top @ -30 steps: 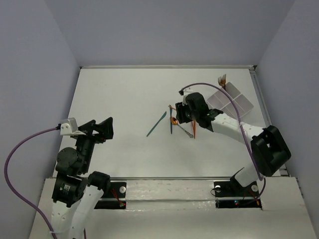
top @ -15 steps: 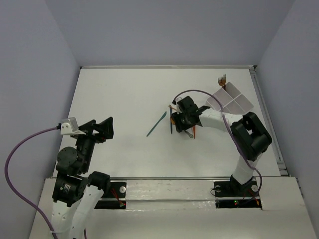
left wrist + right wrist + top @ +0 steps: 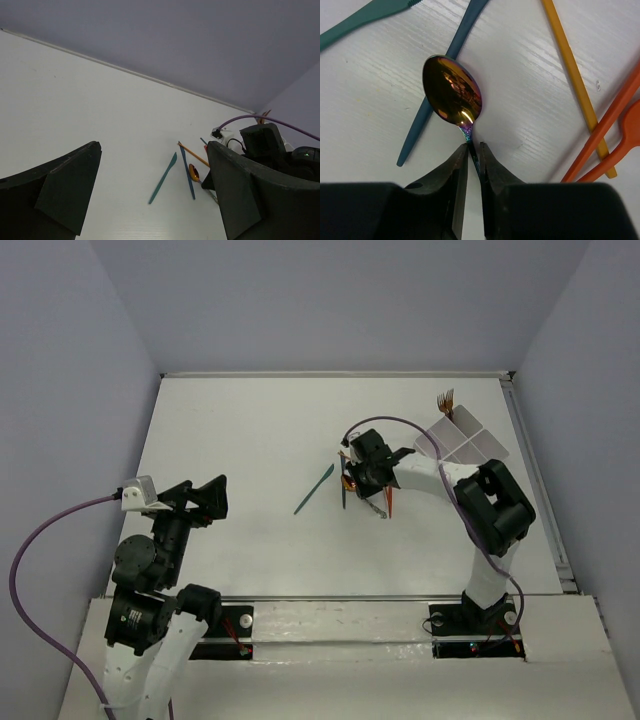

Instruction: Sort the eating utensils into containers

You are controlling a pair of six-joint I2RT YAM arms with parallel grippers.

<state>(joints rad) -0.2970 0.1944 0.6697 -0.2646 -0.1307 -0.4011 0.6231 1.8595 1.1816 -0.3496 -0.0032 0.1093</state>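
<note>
A shiny iridescent spoon (image 3: 452, 90) lies on the white table. My right gripper (image 3: 474, 150) is shut on its thin handle just below the bowl. From above, the right gripper (image 3: 362, 480) sits low over the pile of utensils (image 3: 385, 502) at mid-table. A teal knife (image 3: 314, 489) lies apart to the left of the pile. The white divided tray (image 3: 465, 440) stands at the back right, tilted, with an orange fork (image 3: 445, 400) at its far corner. My left gripper (image 3: 205, 498) hovers open and empty at the near left.
Around the spoon lie a dark teal handle (image 3: 440, 75), a yellow-orange stick (image 3: 572, 75) and orange utensils (image 3: 615, 130). The teal knife (image 3: 163, 177) also shows in the left wrist view. A purple cable (image 3: 395, 425) loops over the right arm. Grey walls enclose the table.
The right arm folded in toward the pile and came down over the spoon. Its jaws closed on the spoon's handle. The left arm stayed still.
</note>
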